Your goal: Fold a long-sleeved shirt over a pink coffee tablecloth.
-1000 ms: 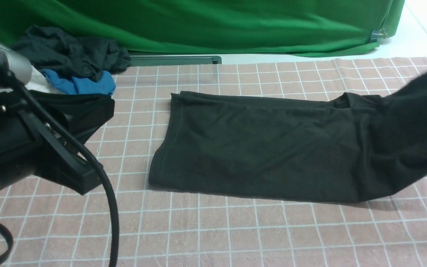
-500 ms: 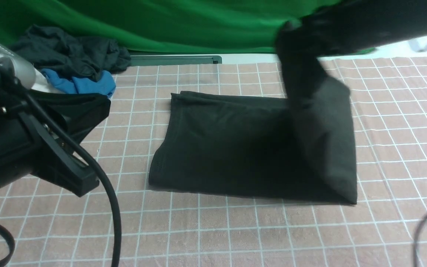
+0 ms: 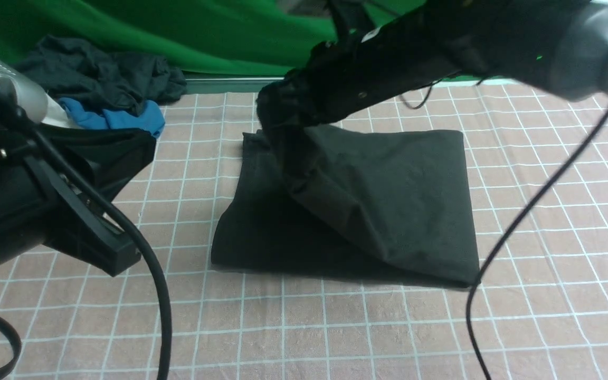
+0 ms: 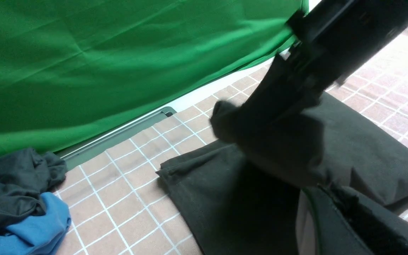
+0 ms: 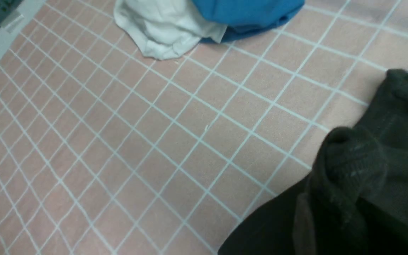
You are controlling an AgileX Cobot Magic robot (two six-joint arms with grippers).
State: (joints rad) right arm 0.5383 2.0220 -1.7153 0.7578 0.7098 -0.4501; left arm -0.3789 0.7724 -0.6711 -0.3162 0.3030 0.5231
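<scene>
Front view: right gripper [image 3: 281, 112] is pinching the soft, limp long-sleeved shirt [image 3: 388, 200] by its folded edge; left gripper [image 3: 119, 253] is sitting closed.

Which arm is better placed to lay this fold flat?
Right: the right claw holds the raised end of the long-sleeved shirt above the fold; the left claw sits shut off to the side.

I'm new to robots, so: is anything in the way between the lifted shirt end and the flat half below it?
Nothing visible. The right claw holds one end of the long-sleeved shirt above its bare flat half; the heap of garments lies apart on the pink tablecloth.
</scene>
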